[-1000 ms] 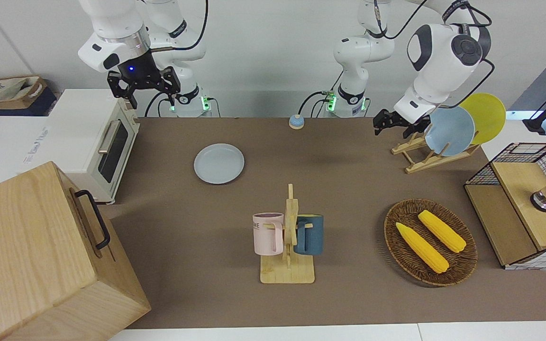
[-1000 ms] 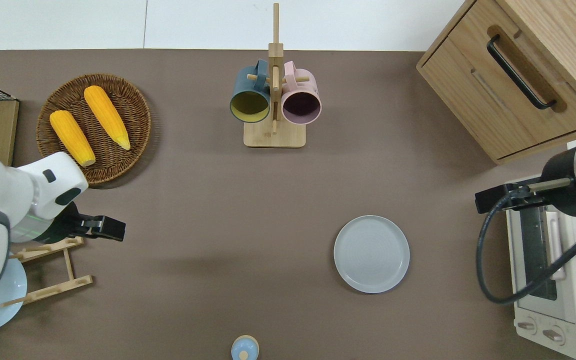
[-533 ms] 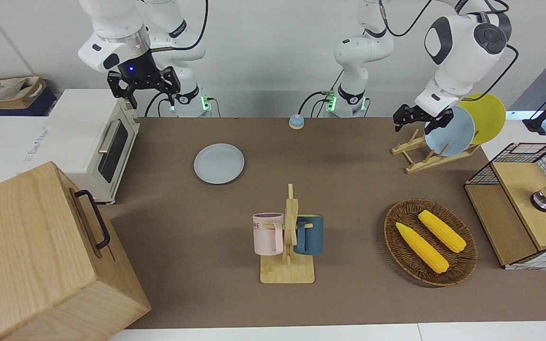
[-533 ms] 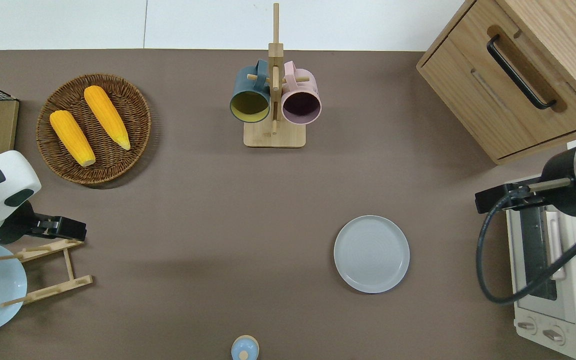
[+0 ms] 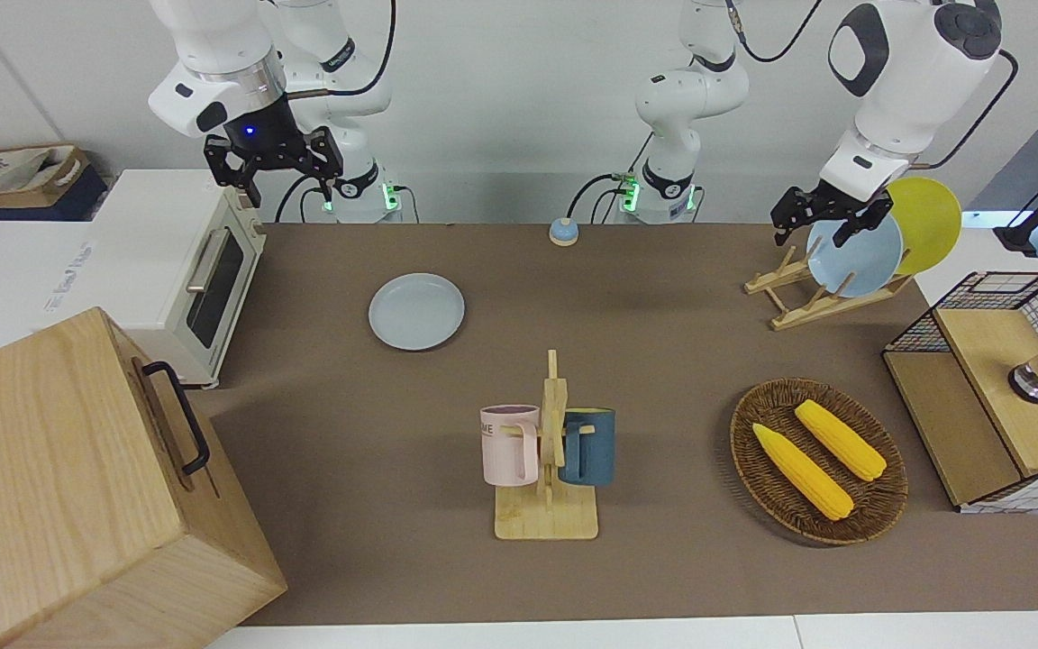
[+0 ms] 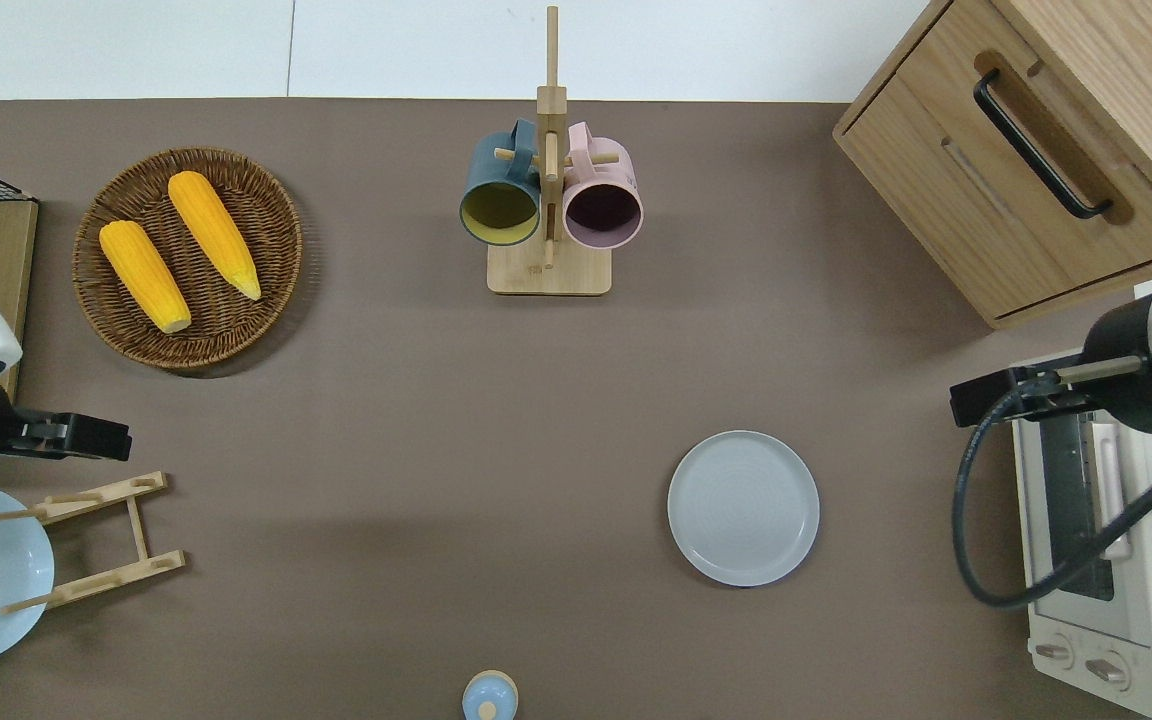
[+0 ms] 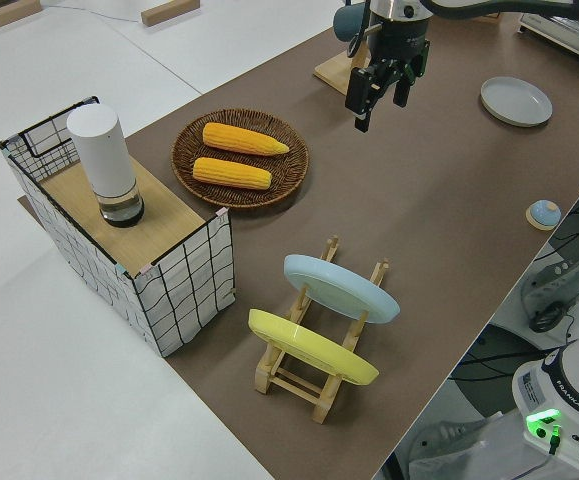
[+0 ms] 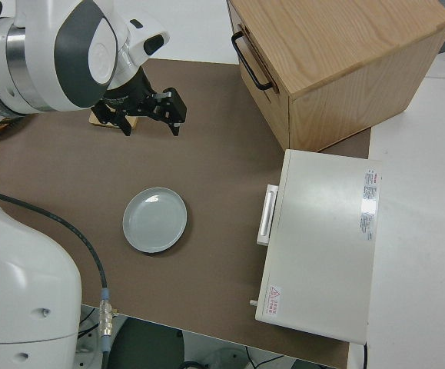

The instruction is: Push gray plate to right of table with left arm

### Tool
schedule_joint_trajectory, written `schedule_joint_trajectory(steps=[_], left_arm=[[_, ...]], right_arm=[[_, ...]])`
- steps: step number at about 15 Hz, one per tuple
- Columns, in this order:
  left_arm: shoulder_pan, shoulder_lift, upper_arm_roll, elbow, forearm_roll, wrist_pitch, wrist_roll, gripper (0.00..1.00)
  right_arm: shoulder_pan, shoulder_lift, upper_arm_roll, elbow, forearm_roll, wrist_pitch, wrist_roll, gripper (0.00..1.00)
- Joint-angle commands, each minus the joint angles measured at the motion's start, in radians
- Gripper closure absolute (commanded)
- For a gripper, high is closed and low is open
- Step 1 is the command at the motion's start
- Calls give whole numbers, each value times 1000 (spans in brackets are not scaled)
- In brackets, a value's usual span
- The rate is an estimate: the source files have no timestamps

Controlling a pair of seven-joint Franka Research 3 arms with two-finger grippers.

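Note:
The gray plate (image 5: 416, 311) lies flat on the brown table (image 5: 663, 361), toward the right arm's end, near the white oven; it also shows in the overhead view (image 6: 743, 507) and both side views (image 7: 516, 101) (image 8: 154, 220). My left gripper (image 5: 810, 230) is open and empty, up in the air. In the overhead view (image 6: 121, 442) it is over bare table between the wicker basket and the plate rack, far from the gray plate; it also shows in the left side view (image 7: 379, 105). My right arm is parked, its gripper (image 5: 289, 185) open.
A white toaster oven (image 5: 186, 270) and a wooden cabinet (image 5: 77, 487) stand at the right arm's end. A mug rack (image 5: 548, 469) stands mid-table. A corn basket (image 5: 818, 460), a rack with a sky-blue plate (image 5: 857, 252) and a yellow plate, and a wire basket (image 5: 997, 388) fill the left arm's end.
My left gripper has moved up and toward the left arm's end of the table, away from the gray plate. The plate and the right arm have not moved.

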Motion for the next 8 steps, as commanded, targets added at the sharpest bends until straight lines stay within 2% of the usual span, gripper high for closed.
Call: schedule_joint_trajectory(steps=[1, 5, 8], left_arm=[[6, 14, -8, 30, 19, -23, -60, 7], [8, 31, -6, 75, 8, -23, -63, 7], [6, 37, 14, 80, 7, -24, -65, 7]], right_arm=[[-11, -8, 6, 1, 8, -12, -3, 17], [-11, -8, 6, 1, 8, -12, -3, 17], [-11, -8, 6, -1, 8, -12, -3, 17]])
